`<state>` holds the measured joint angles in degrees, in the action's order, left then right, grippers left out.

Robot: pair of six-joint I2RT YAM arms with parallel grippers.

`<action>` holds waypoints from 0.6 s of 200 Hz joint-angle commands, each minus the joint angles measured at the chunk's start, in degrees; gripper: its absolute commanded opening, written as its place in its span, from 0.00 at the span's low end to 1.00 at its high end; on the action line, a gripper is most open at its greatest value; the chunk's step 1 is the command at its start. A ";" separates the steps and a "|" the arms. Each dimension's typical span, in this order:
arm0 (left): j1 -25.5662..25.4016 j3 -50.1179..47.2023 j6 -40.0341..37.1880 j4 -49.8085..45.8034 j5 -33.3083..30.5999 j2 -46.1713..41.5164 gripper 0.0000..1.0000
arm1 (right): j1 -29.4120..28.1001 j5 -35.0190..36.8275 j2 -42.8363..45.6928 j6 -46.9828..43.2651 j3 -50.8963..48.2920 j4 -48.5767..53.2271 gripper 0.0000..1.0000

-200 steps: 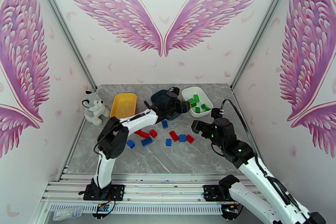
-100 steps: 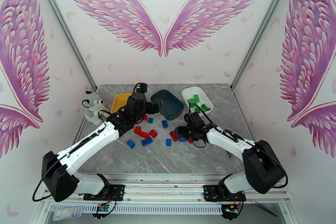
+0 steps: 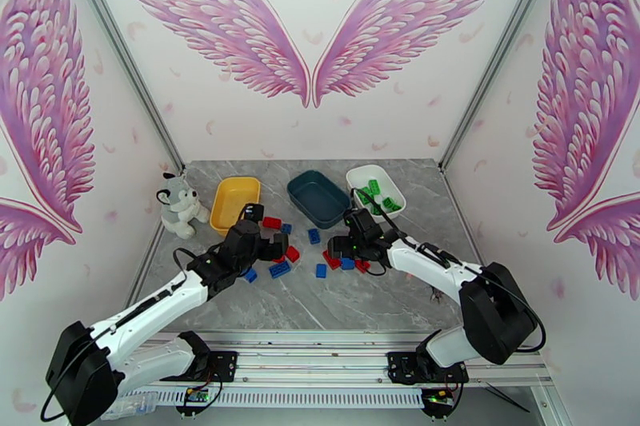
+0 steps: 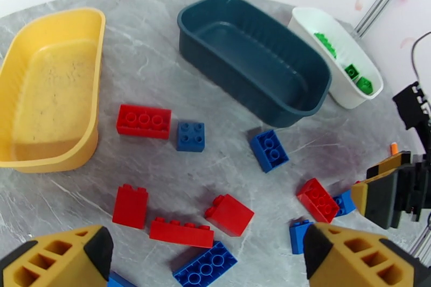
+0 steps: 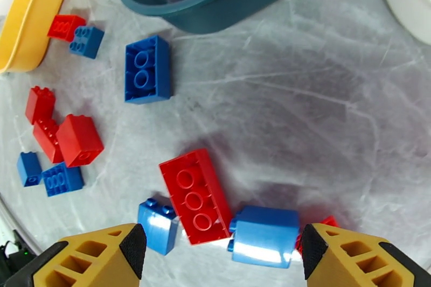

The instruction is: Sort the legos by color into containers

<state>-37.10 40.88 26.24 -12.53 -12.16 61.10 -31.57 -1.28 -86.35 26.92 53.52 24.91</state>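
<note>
A grey marble-patterned worktop [image 3: 336, 304] formed the base of a white booth. The back wall [image 3: 312, 128] carried a pair of large pink feathered wings [image 3: 228, 16], with small pink feathers scattered around them. More wings covered the left wall [image 3: 40, 140] and right wall [image 3: 596, 100]. Slim metal posts [image 3: 120, 52] marked the back corners, and silver rails [image 3: 320, 344] ran along the near edge. The light was bright and even.

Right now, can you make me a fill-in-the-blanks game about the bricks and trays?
The bricks in the white tray are all ____.
The dark teal tray is ____.
The loose bricks on the table are blue or ____.
The left claw is ____.
Answers: green, empty, red, open.
</note>
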 commanded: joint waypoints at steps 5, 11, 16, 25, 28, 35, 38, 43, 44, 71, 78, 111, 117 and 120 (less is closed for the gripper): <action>0.49 -2.95 -0.09 3.41 0.58 -2.93 0.99 | -0.48 3.66 -1.70 -2.09 2.41 2.69 0.81; 0.60 -3.55 0.18 3.76 0.56 -2.80 0.99 | -0.51 3.53 -1.97 -2.20 2.55 2.72 0.81; 0.75 -3.68 0.29 3.77 0.76 -2.44 0.99 | -0.56 3.25 -2.20 -2.35 2.64 2.62 0.81; 0.89 -3.34 0.39 3.58 1.07 -1.64 0.99 | -0.73 2.43 -2.66 -2.64 2.80 2.40 0.80; 0.88 -3.20 0.39 3.49 1.25 -1.30 0.99 | -0.84 2.15 -2.83 -2.80 2.82 2.27 0.80; 0.88 -2.79 0.46 3.48 1.56 -0.79 0.99 | -1.21 1.69 -3.22 -3.20 2.93 1.95 0.79; 0.89 -2.67 0.53 3.56 1.68 -0.51 0.99 | -1.35 1.52 -3.29 -3.43 2.98 1.73 0.79; 0.97 -2.65 0.67 3.74 1.99 -0.22 0.99 | -1.75 1.37 -3.50 -3.78 3.12 1.43 0.78; 0.98 -2.65 0.71 3.79 1.99 -0.12 0.99 | -1.83 1.33 -3.53 -3.88 3.15 1.36 0.78; 0.92 -2.54 1.05 4.86 3.20 2.07 0.99 | -4.18 2.08 -5.70 -5.73 4.90 0.64 0.75; 0.98 -2.41 1.13 5.04 3.40 2.91 0.99 | -4.71 2.30 -6.48 -6.14 5.50 0.53 0.75; 1.04 -1.42 1.49 5.96 5.11 7.00 0.99 | -5.76 2.59 -11.97 -7.04 8.84 0.85 0.72; 1.07 -1.34 1.60 6.17 5.25 7.68 0.99 | -5.91 2.76 -13.06 -7.20 9.40 0.88 0.71; 1.11 -1.33 1.62 6.29 5.30 7.97 0.99 | -5.95 2.98 -13.65 -7.23 9.61 0.96 0.70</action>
<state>-36.38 38.63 27.29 -7.92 -8.56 66.72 -36.97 0.32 -96.09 21.41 60.27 25.76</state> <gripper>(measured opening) 0.987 0.722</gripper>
